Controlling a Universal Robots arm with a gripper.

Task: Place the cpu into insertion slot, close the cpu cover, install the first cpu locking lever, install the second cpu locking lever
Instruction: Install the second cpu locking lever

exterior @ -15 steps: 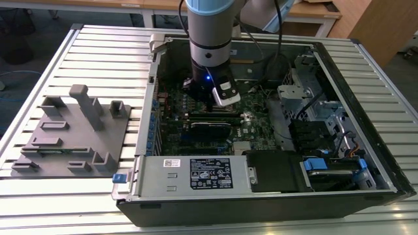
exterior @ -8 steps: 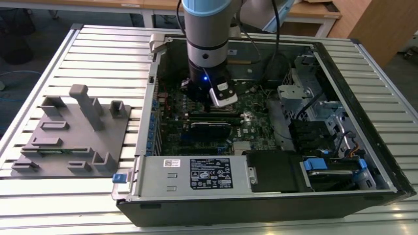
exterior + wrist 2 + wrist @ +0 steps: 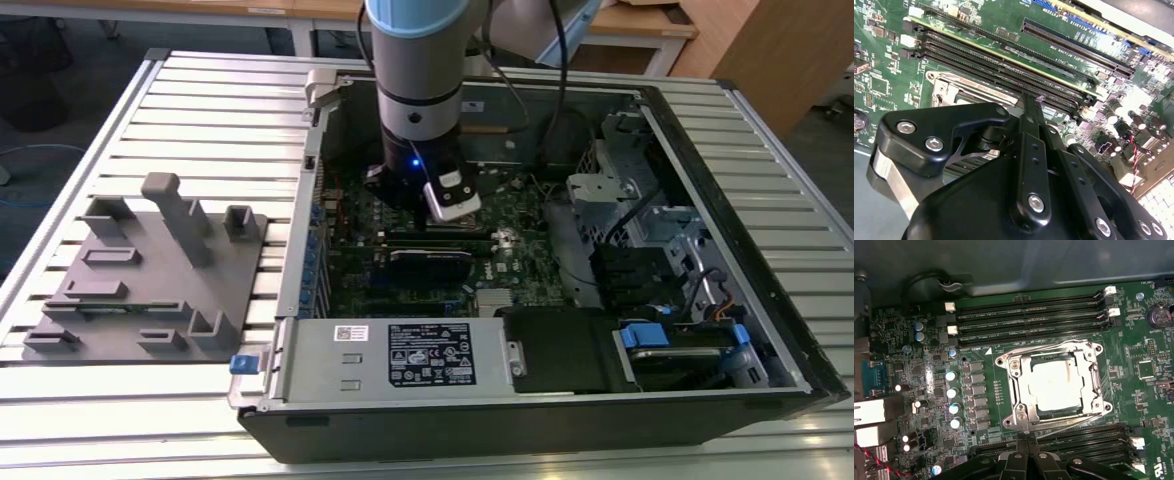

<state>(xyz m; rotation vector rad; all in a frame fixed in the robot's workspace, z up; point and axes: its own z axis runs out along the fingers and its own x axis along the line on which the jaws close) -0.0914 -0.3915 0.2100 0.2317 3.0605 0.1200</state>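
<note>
Inside the open computer case [image 3: 747,330] on the slatted metal table [image 3: 214,100], the arm reaches straight down over the green motherboard [image 3: 521,215]. The gripper [image 3: 1026,439] hangs low above the board, and in the first wrist view its two black fingers [image 3: 1023,445] come together to a narrow tip right at the edge of the socket, with nothing between them. In the second wrist view the same closed tip [image 3: 1029,100] sits over the silver rim of the insertion slot [image 3: 944,87], next to the long black memory slots [image 3: 1004,65].

Now the socket itself: the cpu [image 3: 1058,385] lies flat in the insertion slot [image 3: 1004,360], its pale metal top glaring under the light. The cpu cover [image 3: 1021,407] lies down around it, the chip showing through the square cut-out. A thin metal lever [image 3: 1074,419] runs along the socket's side nearest the fingers, just beside the gripper's tip; whether the tip touches it I cannot tell.

Out on the table, at the exterior view's left, a grey moulded fixture [image 3: 147,270] stands well apart from the case.
</note>
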